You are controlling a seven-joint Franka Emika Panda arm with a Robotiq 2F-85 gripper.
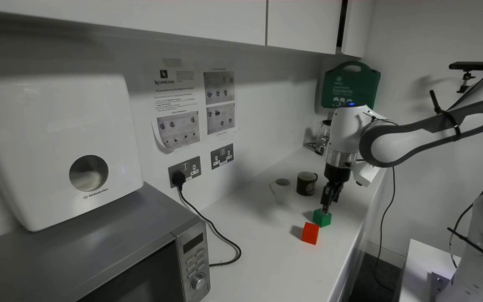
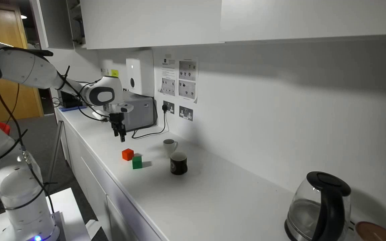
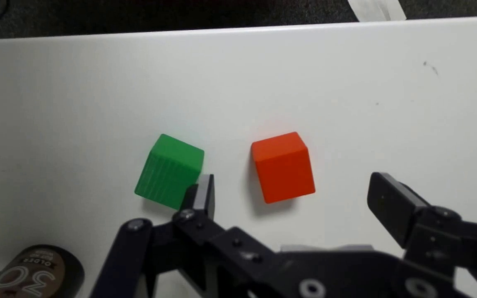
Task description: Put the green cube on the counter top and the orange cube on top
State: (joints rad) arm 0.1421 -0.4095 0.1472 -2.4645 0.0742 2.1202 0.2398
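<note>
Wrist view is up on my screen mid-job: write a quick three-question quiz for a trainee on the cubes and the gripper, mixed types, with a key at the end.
1. Fill the gap: In the wrist view, the green cube and the orange cube stand apart on the ____.

2. Choose: In the wrist view, which thing shows between the open jaws of the gripper?
A) the dark mug
B) the orange cube
C) the kettle

3. True or false: The orange cube is already stacked on the green cube.

Key:
1. counter top
2. B
3. False; bare white surface shows between them in the wrist view.
</note>
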